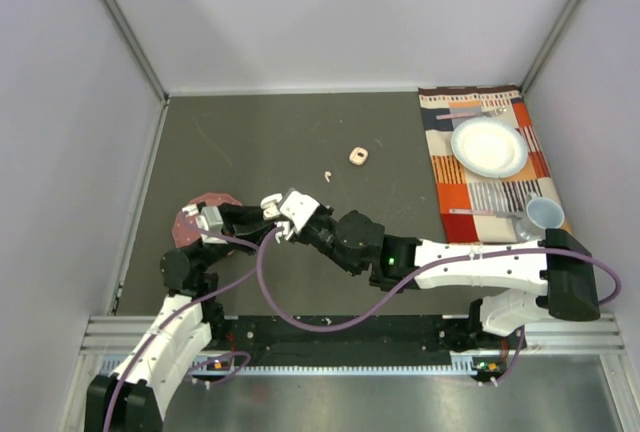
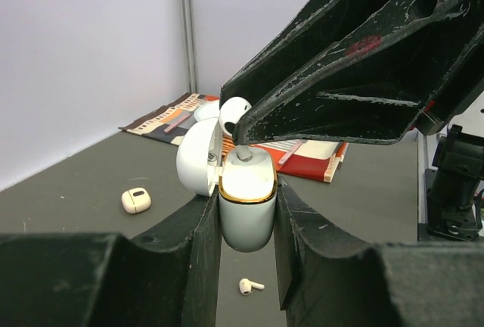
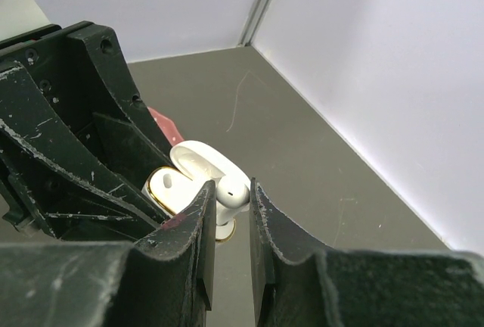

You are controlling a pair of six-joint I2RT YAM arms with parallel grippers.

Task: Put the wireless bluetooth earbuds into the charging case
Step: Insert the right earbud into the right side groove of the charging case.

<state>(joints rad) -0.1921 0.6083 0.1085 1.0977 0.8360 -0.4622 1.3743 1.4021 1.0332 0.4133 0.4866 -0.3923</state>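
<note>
Over the table (image 1: 300, 122), the left gripper (image 2: 248, 200) clamps one white charging case (image 2: 246, 227), lid open; the right gripper (image 3: 230, 198) pinches one white earbud (image 2: 233, 115) at its mouth. One peach case (image 1: 358, 156) and one loose earbud (image 1: 327, 176) lie apart. Another earbud (image 3: 165, 181) perhaps sits inside.

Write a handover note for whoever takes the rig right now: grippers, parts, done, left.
Left gripper: shut on the white case, upright, lid open.
Right gripper: shut on a white earbud, stem down at the case's mouth, not yet seated.
On the table: a loose earbud and a small peach case, lying apart.
Done: perhaps one bud in the white case; hard to tell.
Left: seat this earbud, then the loose one. Other earbuds not in view.
</note>
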